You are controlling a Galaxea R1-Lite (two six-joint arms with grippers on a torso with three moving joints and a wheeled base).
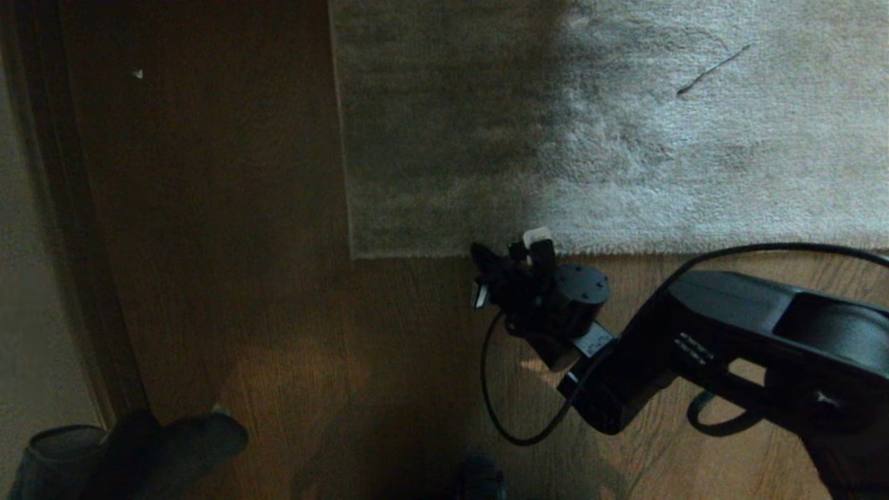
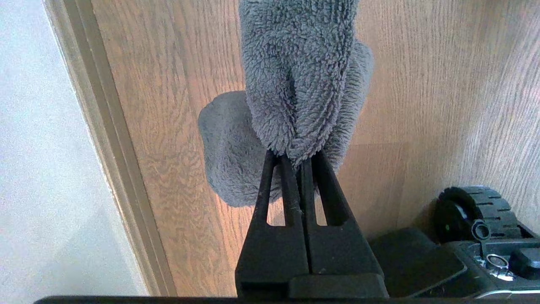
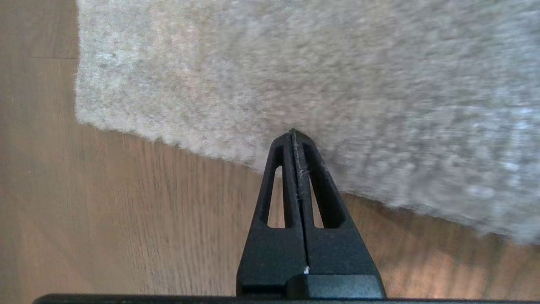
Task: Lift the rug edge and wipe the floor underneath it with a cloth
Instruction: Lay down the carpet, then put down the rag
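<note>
L pincer [image 2: 300,158] clamped on cloth [image 2: 295,76]; R pincer [image 3: 293,133] together, empty, over rug [image 3: 337,76] edge.

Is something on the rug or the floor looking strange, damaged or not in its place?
One small thing: a thin dark strand, like a thread or a hair, lies on the rug, far from its near edge. The rug lies flat and the floor shows no spill. Nothing else stands out.

Matte black right arm [image 1: 729,340] with looping black cable [image 1: 496,403] and slotted tapered jaws.
</note>
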